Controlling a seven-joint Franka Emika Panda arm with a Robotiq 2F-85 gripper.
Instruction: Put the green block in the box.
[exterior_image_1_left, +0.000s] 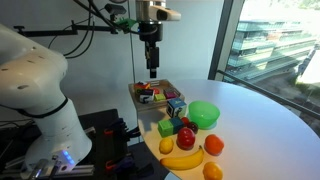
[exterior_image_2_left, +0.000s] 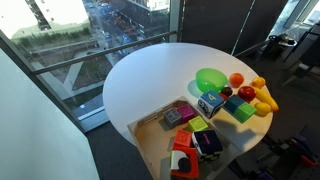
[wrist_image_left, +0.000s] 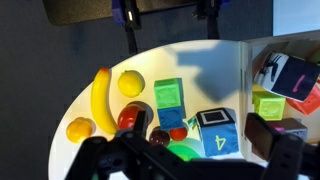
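Observation:
The green block (exterior_image_1_left: 166, 127) sits on the white round table among fruit, outside the box. In the wrist view (wrist_image_left: 168, 94) it lies beside a lemon, and it also shows in an exterior view (exterior_image_2_left: 243, 111). The box (exterior_image_1_left: 140, 89) is a tan tray at the table's edge and holds several coloured blocks; its wall shows in the wrist view (wrist_image_left: 247, 80) and in an exterior view (exterior_image_2_left: 150, 125). My gripper (exterior_image_1_left: 151, 68) hangs high above the table, open and empty. In the wrist view (wrist_image_left: 200, 138) its dark fingers frame a blue numbered cube.
A blue cube marked 4 (wrist_image_left: 215, 133) stands next to the box. A round green bowl (exterior_image_1_left: 204, 113) sits beyond it. A banana (exterior_image_1_left: 181, 158), lemon (exterior_image_1_left: 166, 146), red apple (exterior_image_1_left: 186, 137) and oranges (exterior_image_1_left: 213, 145) lie around the green block. A window is close behind.

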